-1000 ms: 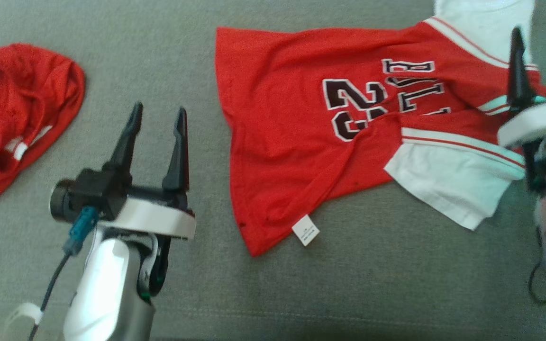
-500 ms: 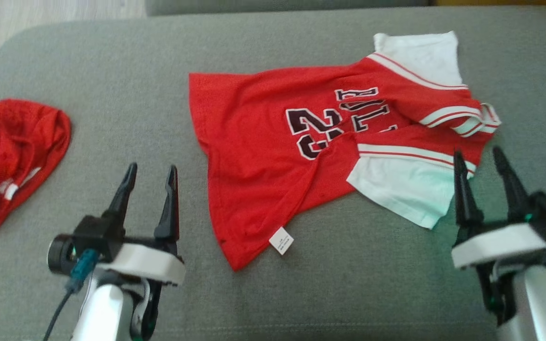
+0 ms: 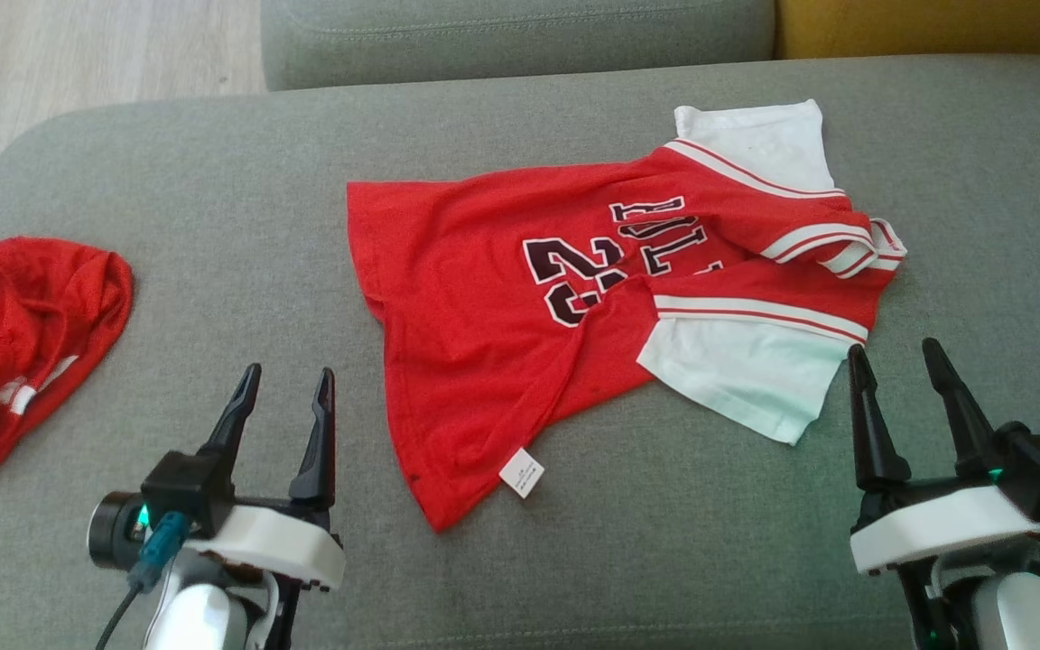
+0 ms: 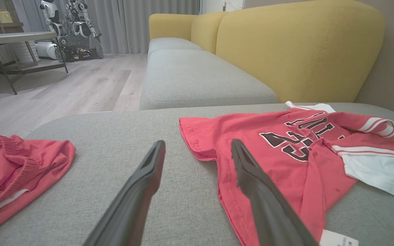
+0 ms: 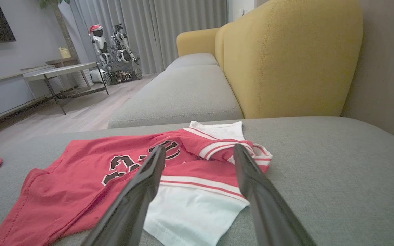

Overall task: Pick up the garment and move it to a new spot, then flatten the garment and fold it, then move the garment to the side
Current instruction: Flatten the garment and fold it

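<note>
Jersey [image 3: 484, 298] on sofa [image 3: 213, 226], prob. red shorts [image 3: 23, 352] left, yellow backrest [image 4: 296, 51] behind

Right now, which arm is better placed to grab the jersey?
Right, probably. The right gripper, open, has a fingertip almost at the white sleeve of the jersey; the left gripper, also open, stands off it with bare cushion between.

Left end effector [image 3: 291, 370] and right end effector [image 3: 893, 348]: dark matt fingers [image 3: 233, 417], plastic in look, on smooth white housings [image 3: 276, 546]. Garment [image 3: 484, 298] between them: red matt mesh cloth, smooth white cloth sleeves. Sofa seat [image 3: 168, 199] beneath them: coarse grey woven upholstery, matt. Backrest [image 4: 303, 44] ahead: yellow fabric, fine grain. Floor [image 3: 78, 45] beyond: pale wood-look boards.
</note>
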`<state>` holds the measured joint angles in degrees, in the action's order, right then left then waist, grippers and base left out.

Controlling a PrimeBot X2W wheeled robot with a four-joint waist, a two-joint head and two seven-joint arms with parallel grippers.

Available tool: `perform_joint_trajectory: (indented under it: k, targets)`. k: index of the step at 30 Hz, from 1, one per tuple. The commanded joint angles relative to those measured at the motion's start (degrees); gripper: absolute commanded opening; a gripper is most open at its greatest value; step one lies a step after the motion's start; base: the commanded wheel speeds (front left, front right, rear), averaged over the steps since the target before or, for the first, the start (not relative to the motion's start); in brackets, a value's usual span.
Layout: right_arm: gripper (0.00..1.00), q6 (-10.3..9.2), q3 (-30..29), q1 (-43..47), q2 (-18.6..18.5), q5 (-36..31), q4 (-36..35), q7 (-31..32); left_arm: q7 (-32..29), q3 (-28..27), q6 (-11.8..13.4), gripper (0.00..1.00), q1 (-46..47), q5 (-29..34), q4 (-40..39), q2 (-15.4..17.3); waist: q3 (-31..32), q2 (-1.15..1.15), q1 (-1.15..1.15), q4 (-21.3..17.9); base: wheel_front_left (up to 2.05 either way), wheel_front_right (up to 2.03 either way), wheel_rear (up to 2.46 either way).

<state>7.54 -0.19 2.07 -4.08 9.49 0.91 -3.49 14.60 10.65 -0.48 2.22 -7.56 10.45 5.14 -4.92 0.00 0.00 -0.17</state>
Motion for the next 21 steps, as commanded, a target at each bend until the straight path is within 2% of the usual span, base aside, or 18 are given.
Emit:
perform_joint_trajectory:
  k: [1,8,14,21]
  targets:
    - [1.0,-0.05,1.19,-0.96,0.02,-0.6,-2.38,0.22,-0.11,-1.53,0.21,1.0,1.43,0.18,-1.87,0.87,0.06,0.0,0.0,0.01,0.0,0.0,0.0]
    - [1.0,-0.05,1.03,-0.43,0.43,-0.46,-3.35,0.81,-1.66,-0.35,-0.25,1.0,1.14,-0.34,-2.04,0.87,-0.15,0.0,0.0,0.01,0.0,0.0,0.0]
    - [1.0,-0.05,1.6,-0.69,0.7,-0.1,-3.0,1.0,-9.49,3.64,-2.84,1.0,0.13,-2.89,0.43,-0.22,-0.85,0.0,0.0,-0.3,0.0,0.0,0.0]
    - [1.0,-0.05,2.13,-1.2,0.9,0.36,-2.5,0.94,-17.08,7.76,-4.28,1.0,-1.57,-6.37,5.2,-1.27,-1.66,0.0,0.0,-1.06,0.0,0.0,0.0]
